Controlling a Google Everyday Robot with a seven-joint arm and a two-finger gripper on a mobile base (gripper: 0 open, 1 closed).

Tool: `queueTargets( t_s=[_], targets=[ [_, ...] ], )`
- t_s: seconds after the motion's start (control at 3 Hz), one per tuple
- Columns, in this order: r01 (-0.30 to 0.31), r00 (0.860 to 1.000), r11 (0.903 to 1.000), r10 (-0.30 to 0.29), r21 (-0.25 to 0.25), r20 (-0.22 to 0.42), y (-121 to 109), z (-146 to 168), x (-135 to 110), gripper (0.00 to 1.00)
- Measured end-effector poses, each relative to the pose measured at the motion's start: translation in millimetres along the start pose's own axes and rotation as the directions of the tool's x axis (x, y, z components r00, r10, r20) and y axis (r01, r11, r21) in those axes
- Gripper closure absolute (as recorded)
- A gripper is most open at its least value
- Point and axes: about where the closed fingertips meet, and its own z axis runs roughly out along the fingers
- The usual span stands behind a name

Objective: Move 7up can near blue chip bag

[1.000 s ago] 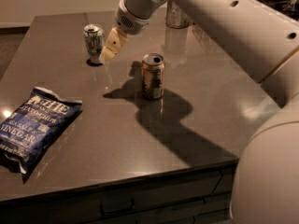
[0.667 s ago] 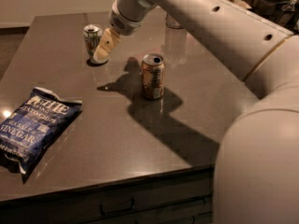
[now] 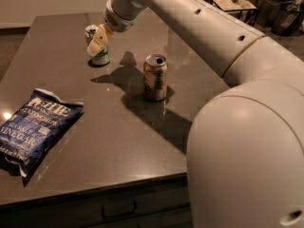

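The 7up can (image 3: pixel 101 58), green and white with a silver top, stands upright at the far left of the dark table (image 3: pixel 114 141). My gripper (image 3: pixel 97 41) is right at the can and covers its middle; only the can's top and base show. The blue chip bag (image 3: pixel 34 127), with white "VINEGAR" lettering, lies flat at the near left, well apart from the can. The long cream arm reaches in from the right.
A tan-gold can (image 3: pixel 155 77) stands upright mid-table, to the right of the 7up can. The table's front edge runs along the bottom above a drawer (image 3: pixel 118 209). Furniture stands beyond the far right corner.
My gripper has moved left from beside the 7up can until it sits over the can's middle. The cans and the bag have stayed in place.
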Motion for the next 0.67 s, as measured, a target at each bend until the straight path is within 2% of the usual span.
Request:
queueTargets(
  t_s=[0.67],
  targets=[
    [-0.014, 1.000, 0.9998, 0.015, -0.017, 0.016, -2.4, 22.4, -17.5, 0.00]
  ],
)
